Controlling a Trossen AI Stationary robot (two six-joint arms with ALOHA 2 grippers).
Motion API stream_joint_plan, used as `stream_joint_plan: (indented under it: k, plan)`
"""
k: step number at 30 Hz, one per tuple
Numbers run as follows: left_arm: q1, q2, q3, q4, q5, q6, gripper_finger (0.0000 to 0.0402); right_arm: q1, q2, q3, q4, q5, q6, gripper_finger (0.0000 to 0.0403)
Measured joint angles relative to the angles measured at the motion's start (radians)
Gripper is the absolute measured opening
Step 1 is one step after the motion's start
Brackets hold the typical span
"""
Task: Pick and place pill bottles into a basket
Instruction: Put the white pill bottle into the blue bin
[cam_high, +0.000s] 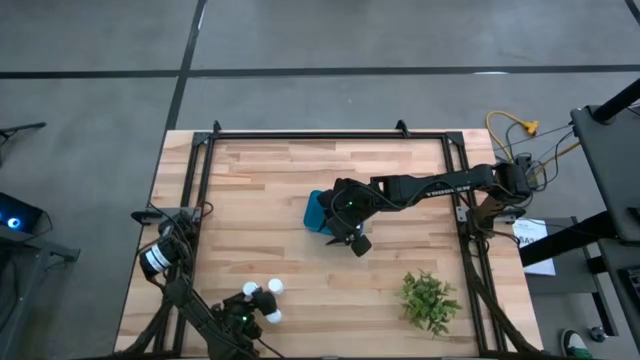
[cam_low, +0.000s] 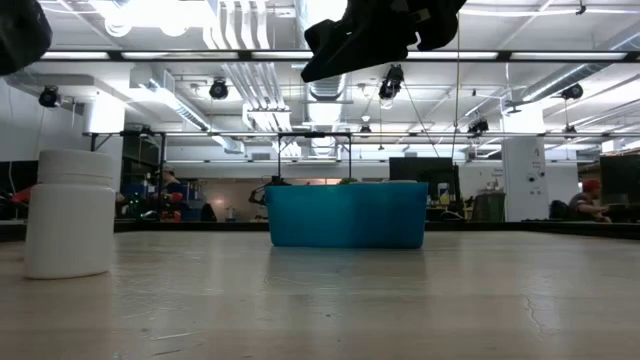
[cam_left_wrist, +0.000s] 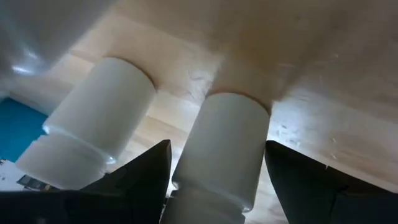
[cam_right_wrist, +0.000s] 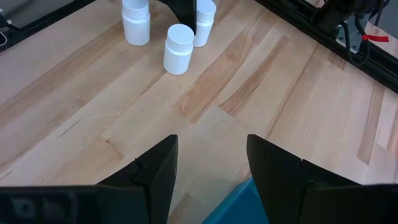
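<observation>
Three white pill bottles stand upright on the wooden table near its front left: (cam_high: 250, 290), (cam_high: 275, 286), (cam_high: 270, 316). My left gripper (cam_left_wrist: 217, 146) is open and low over them. Its two dark fingers stand on either side of one bottle (cam_left_wrist: 224, 149), and I see no touch. A second bottle (cam_left_wrist: 93, 124) stands right beside that one. The teal basket (cam_high: 316, 212) sits at mid-table. My right gripper (cam_right_wrist: 208, 162) hangs open above the basket's near side with nothing between its fingers. In the low view one bottle (cam_low: 70, 212) stands at the left and the basket (cam_low: 345, 213) at the centre.
A green leafy plant (cam_high: 430, 300) sits near the table's front right. Black frame rails (cam_high: 330, 135) run along the table's far edge and both sides. Bare wood lies between the bottles and the basket (cam_right_wrist: 242, 199).
</observation>
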Motion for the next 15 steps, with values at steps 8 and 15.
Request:
stream_joint_plan:
  k: [8,15]
  plan:
    - [0.001,0.000,-0.031,0.006,-0.001,0.000,0.0168,0.000,0.000,0.000,0.001,-0.001,0.001,0.0183]
    - [0.001,-0.001,-0.031,0.011,-0.008,0.000,0.0148,0.000,0.000,0.000,0.001,-0.001,0.001,0.0183]
